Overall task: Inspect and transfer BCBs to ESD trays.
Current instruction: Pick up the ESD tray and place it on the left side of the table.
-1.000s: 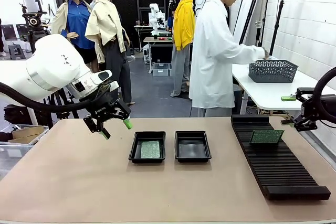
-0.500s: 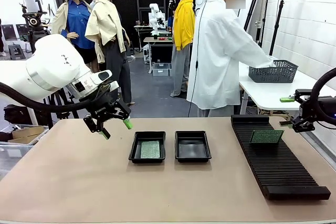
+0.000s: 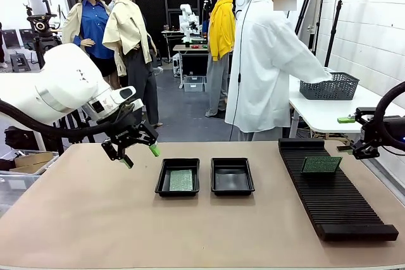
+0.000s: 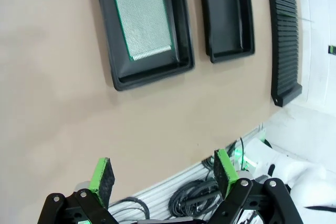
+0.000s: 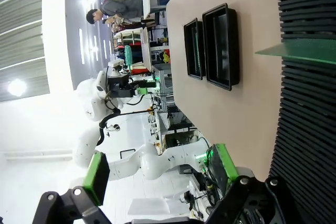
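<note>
Lying in the left ESD tray [image 3: 162, 178], flat BCB [image 3: 181, 179] just right of the left gripper [image 3: 141, 156], spread wide and empty above the table [image 3: 95, 219]. Standing on edge in the rack [image 3: 335, 207], upright BCB [image 3: 321, 165] just left of the right gripper [image 3: 345, 134], equally wide, holding nothing. Unchanged since a second ago, except person [image 3: 266, 74] leaning farther toward the basket [image 3: 329, 85].

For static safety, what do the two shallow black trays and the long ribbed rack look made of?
Shallow black rectangular tray holding the green board and empty tray: likely moulded plastic, semi-gloss; rims catch light. Long black ribbed rack: probably matte plastic; dull, uniform ribs.
</note>
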Controlling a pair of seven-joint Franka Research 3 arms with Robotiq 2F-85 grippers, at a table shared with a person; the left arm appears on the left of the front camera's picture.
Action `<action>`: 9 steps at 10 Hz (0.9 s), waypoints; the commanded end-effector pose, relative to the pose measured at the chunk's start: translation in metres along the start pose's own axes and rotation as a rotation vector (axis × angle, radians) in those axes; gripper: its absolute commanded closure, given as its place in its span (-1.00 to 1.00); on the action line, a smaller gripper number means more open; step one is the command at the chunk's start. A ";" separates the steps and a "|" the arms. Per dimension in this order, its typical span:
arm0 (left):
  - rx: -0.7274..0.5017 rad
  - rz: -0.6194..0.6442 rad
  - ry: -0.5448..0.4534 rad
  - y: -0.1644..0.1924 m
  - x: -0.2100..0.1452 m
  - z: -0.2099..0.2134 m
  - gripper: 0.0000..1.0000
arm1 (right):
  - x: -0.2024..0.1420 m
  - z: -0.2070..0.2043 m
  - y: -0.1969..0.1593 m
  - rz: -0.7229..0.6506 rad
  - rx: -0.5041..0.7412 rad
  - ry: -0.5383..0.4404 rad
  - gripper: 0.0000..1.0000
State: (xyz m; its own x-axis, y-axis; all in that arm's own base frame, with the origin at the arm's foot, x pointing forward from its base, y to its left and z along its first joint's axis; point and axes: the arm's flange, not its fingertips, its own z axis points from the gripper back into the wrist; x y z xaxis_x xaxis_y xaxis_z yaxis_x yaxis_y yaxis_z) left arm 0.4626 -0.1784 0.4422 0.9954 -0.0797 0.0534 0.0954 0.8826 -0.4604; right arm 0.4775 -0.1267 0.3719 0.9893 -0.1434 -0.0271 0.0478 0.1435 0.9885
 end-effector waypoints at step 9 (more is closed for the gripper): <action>0.108 0.025 -0.080 0.028 0.078 -0.090 -1.00 | -0.001 0.000 0.001 0.002 -0.001 -0.004 -1.00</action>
State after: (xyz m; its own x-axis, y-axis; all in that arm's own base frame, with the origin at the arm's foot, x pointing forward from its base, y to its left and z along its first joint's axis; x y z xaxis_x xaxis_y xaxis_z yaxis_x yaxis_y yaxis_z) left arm 0.5340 -0.1938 0.3507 0.9952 -0.0236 0.0953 0.0589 0.9200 -0.3874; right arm 0.4774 -0.1271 0.3724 0.9892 -0.1443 -0.0259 0.0469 0.1438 0.9885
